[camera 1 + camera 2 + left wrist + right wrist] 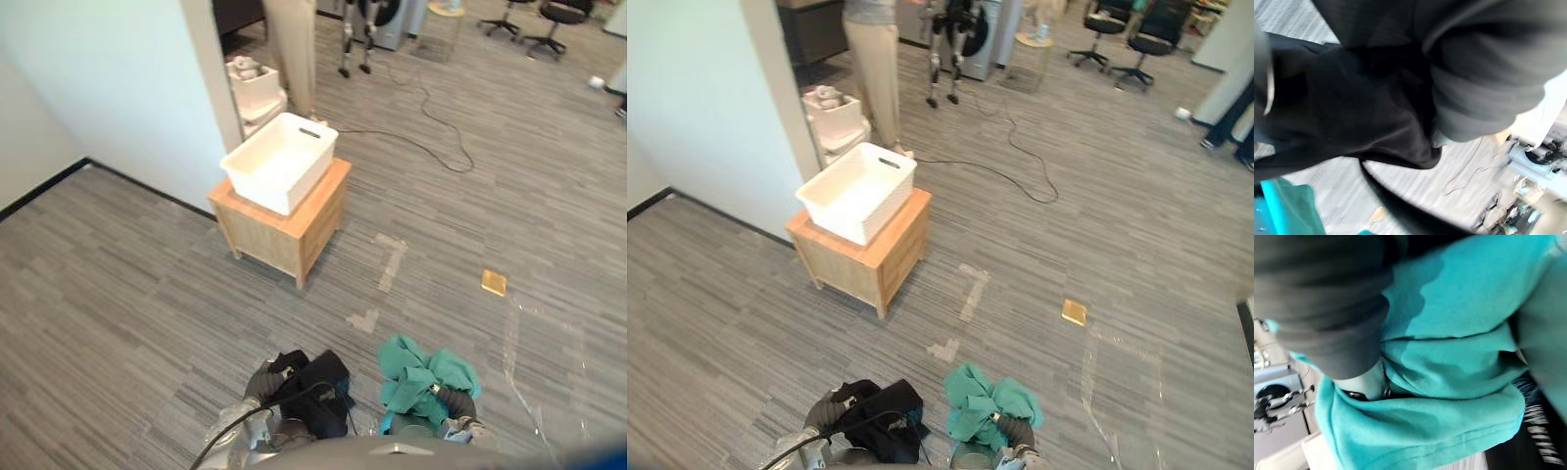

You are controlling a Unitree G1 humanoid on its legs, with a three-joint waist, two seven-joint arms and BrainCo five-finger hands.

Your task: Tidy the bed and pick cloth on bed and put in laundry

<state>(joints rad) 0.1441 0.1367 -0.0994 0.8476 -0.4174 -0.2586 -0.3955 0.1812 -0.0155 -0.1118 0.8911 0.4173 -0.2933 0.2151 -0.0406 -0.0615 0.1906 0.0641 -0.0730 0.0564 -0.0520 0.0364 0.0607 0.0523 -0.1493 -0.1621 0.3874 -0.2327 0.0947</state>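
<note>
Low in the head views, my left hand [263, 380] is shut on a bundled black cloth [318, 387]. That same black cloth [1352, 112] hangs close in front of the left wrist camera. Beside it, my right hand [456, 403] is shut on a crumpled teal cloth [416, 377], whose folds [1449, 357] wrap around the hand in the right wrist view. Ahead and to the left, a white laundry basket [306, 182] sits empty on a small wooden stand [312, 233], well apart from both hands.
A white wall [118, 88] runs along the left behind the stand. A second white bin [253, 90] and a person's legs [292, 49] are beyond the basket. A cable [431, 117], tape marks [392, 262] and a yellow square [494, 283] lie on the grey floor. Office chairs [549, 20] stand far right.
</note>
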